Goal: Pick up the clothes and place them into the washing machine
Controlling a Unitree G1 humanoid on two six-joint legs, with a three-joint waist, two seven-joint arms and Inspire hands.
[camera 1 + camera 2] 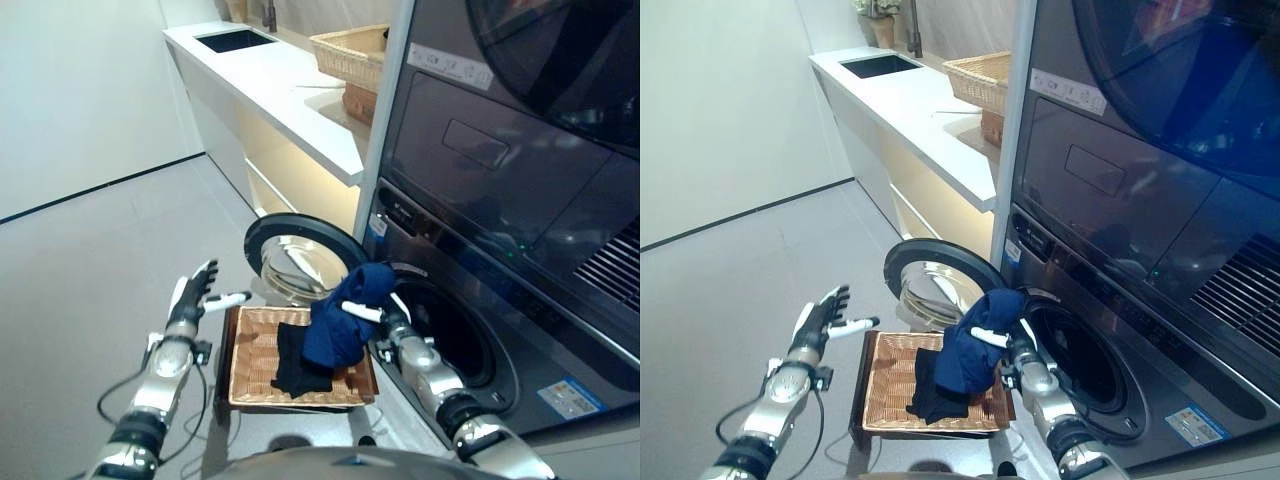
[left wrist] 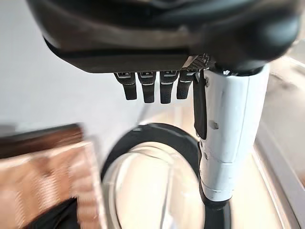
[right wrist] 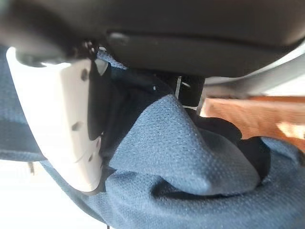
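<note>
The right wrist view shows the right hand [image 3: 62, 124] pinching the blue garment [image 3: 200, 167], its knit weave bunched under the thumb. The head views show it hanging crumpled before the washing machine [image 1: 480, 330] opening, above the wicker basket [image 1: 250, 370] holding one black garment [image 1: 295, 365]. The left hand [image 1: 195, 295] hovers, fingers spread, empty.

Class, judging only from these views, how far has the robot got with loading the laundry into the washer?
Done: the washing machine door already stands open. In hand: the right hand grips a blue garment, lifted above the wicker basket and close to the drum opening, not yet inside. Left: that garment must go in, and a black garment lies in the basket. The left hand hangs open and empty.
</note>
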